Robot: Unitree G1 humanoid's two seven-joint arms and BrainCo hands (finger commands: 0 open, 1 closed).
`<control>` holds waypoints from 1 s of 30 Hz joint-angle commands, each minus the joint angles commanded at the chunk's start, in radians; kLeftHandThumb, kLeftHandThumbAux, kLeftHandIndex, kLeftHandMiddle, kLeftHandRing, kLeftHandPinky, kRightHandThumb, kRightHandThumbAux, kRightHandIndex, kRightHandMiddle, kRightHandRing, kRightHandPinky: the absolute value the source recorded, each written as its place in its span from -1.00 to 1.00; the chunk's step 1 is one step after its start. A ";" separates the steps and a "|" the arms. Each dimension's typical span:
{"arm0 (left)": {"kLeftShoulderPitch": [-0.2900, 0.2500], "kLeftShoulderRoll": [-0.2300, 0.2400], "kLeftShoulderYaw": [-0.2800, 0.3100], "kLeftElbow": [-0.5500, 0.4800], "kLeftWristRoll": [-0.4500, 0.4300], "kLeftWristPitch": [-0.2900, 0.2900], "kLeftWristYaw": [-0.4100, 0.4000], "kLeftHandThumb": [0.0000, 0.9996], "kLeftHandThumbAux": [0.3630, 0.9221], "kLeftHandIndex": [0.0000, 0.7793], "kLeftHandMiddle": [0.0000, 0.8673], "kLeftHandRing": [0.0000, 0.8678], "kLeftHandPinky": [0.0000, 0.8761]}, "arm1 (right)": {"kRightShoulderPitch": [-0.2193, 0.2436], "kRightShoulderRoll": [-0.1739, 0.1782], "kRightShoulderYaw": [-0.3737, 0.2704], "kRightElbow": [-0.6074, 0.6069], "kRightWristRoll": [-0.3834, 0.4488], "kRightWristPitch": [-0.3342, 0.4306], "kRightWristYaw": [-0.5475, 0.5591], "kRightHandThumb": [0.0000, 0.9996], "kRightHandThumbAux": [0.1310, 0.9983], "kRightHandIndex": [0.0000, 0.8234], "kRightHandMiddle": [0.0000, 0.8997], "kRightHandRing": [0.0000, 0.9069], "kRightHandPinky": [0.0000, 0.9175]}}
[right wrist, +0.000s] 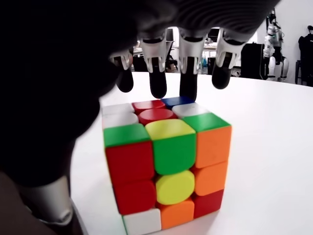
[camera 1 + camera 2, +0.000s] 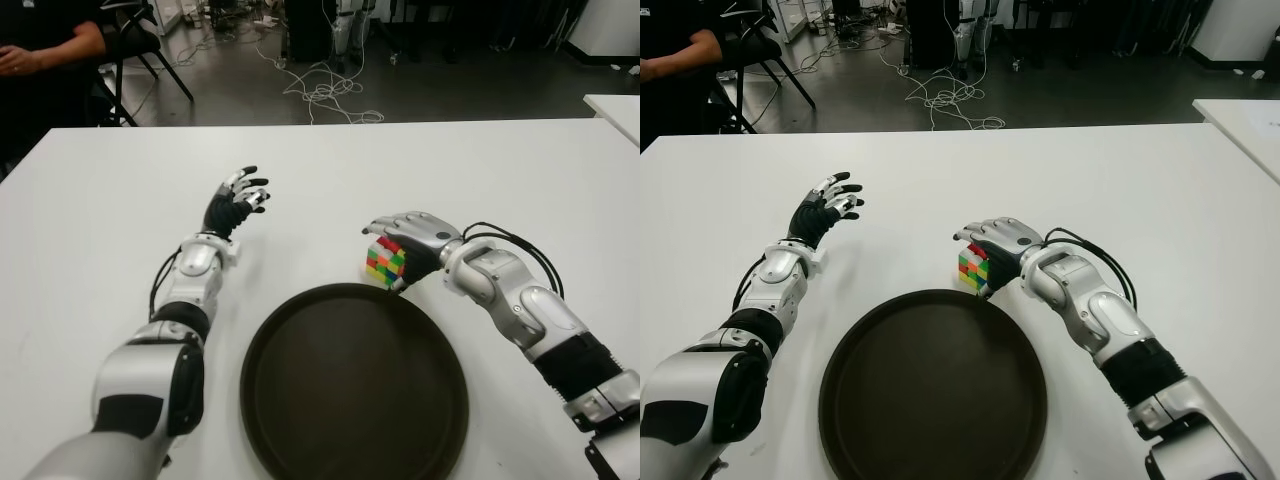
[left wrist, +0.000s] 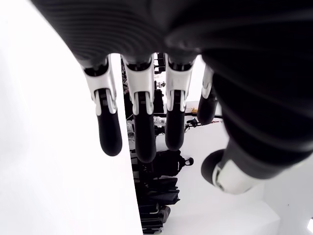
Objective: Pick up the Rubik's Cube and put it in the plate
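glossy plastic Rubik's Cube [image 1: 166, 166], matt dark plate [image 2: 350, 390]

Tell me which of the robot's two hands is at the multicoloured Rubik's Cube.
The right hand: its fingers arch over the multicoloured Rubik's Cube beside the dark round plate. The left hand shows farther left, open over the white table, near nothing.

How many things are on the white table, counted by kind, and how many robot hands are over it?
Rubik's Cube: 1
plate: 1
robot hands: 2, the left robot hand holding nothing and the right robot hand over the cube
Total: 4
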 joint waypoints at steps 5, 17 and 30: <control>0.000 0.000 -0.001 0.000 0.001 -0.001 0.003 -0.45 0.28 -0.59 -0.42 -0.34 -0.21 | -0.002 0.001 0.005 0.006 -0.003 0.000 -0.001 -1.00 0.41 -0.73 -0.70 -0.71 -0.75; 0.001 0.001 -0.007 -0.001 0.005 -0.002 0.002 -0.43 0.29 -0.59 -0.41 -0.34 -0.22 | -0.015 0.008 0.031 0.053 -0.012 -0.011 -0.030 -1.00 0.45 -0.73 -0.70 -0.70 -0.72; 0.001 0.002 -0.008 0.000 0.008 -0.001 0.002 -0.46 0.31 -0.57 -0.40 -0.35 -0.25 | -0.027 0.013 0.041 0.081 -0.010 -0.013 -0.040 -1.00 0.45 -0.74 -0.71 -0.72 -0.76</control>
